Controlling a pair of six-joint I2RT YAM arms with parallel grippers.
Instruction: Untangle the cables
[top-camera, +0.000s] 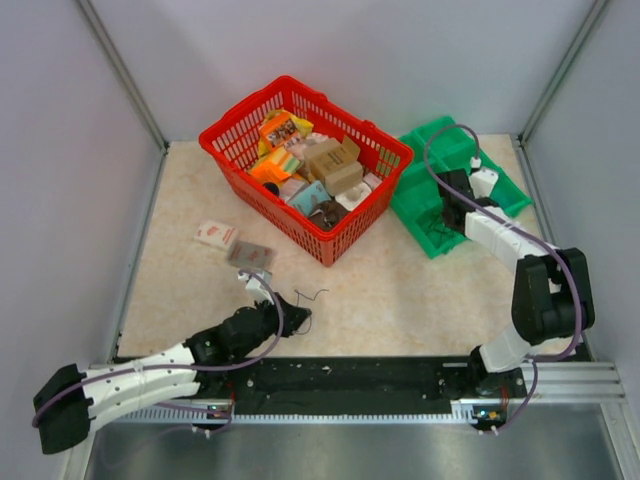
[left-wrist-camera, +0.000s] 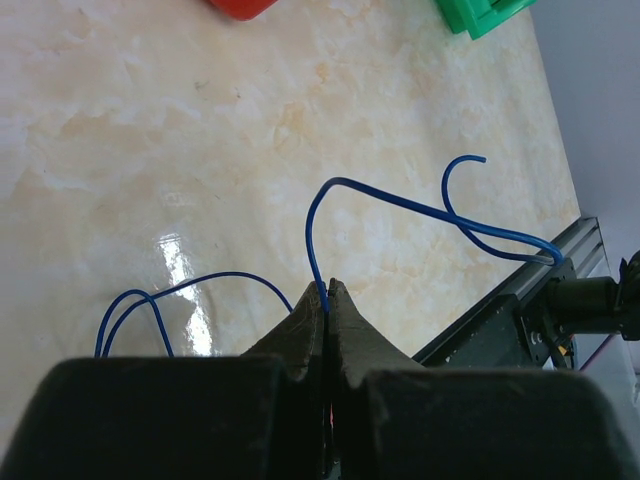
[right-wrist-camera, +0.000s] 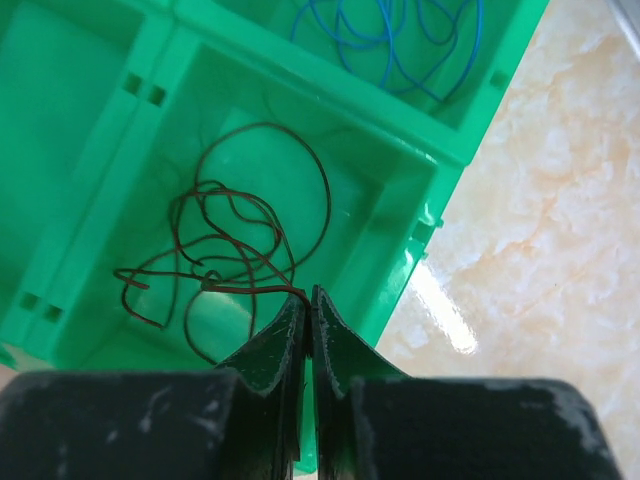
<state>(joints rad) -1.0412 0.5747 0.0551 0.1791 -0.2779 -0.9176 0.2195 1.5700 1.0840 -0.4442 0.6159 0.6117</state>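
In the left wrist view my left gripper (left-wrist-camera: 328, 288) is shut on a thin blue cable (left-wrist-camera: 400, 197); the cable arches up from the fingertips and curls to the right over the table, with more loops at the left. From above, the left gripper (top-camera: 285, 306) sits low near the table's front edge with thin dark cable ends (top-camera: 312, 296) beside it. My right gripper (right-wrist-camera: 310, 295) is shut on a dark red-brown cable (right-wrist-camera: 250, 288), whose tangled loops lie in a compartment of the green tray (right-wrist-camera: 330, 92). A bundle of blue cables (right-wrist-camera: 390, 60) lies in the neighbouring compartment.
A red basket (top-camera: 305, 165) full of small boxes and packets stands at the back centre. The green tray (top-camera: 430, 215) is at the back right, under the right gripper (top-camera: 447, 222). Two small packets (top-camera: 216, 234) (top-camera: 250, 256) lie left of the basket. The black rail (left-wrist-camera: 500, 320) runs along the front edge.
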